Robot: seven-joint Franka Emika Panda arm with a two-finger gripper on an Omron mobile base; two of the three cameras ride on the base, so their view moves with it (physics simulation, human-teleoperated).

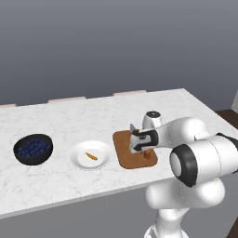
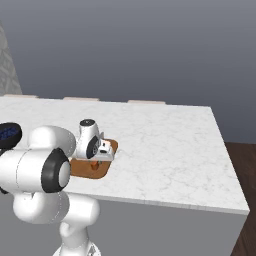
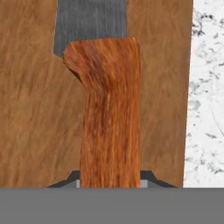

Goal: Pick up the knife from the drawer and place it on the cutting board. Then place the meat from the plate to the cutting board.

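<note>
Here the pincer [image 3: 110,177] pinches the knife [image 3: 109,113] by its grained handle over the wooden cutting board [image 3: 30,109].

No text, label, brand or number can be read anywhere (all surfaces are plain).

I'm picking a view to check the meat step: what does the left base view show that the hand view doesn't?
Left base view only: the white plate with the meat on it, a black bowl of blue berries further left, and the whole cutting board on the marble counter.

Hand view only: close detail of the knife, its orange-brown handle rising from between the fingertips and the grey blade beyond it.

Both: the hand over the board, the knife's handle, the board's wood and a strip of counter.
</note>
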